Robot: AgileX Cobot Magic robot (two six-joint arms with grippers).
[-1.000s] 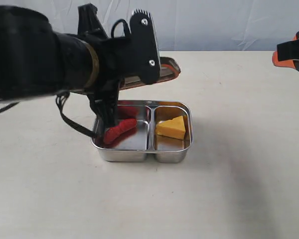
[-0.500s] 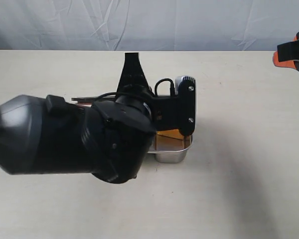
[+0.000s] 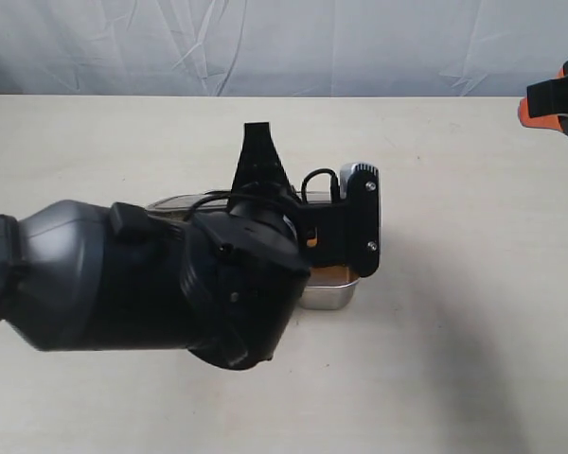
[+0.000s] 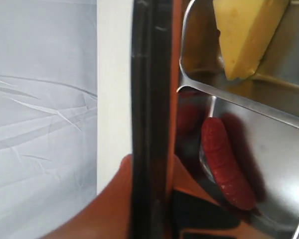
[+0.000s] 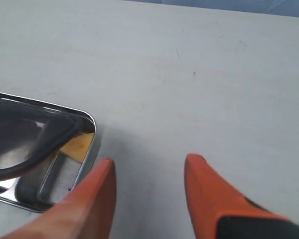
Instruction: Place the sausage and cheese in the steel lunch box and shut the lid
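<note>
While the left gripper clamps the lid by its rim over the box, far from every worktop edge, sausage and cheese lie inside. Lid seems light, stiff, slick: rim hold suits. The right gripper hangs spread, empty.

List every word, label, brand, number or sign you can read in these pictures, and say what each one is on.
None: no text, label, brand, number or sign can be read in any view.
The steel lunch box, the lid, the cheese, the sausage and the table are unmarked where they show.
The black left arm housing shows only screws, no print.
</note>
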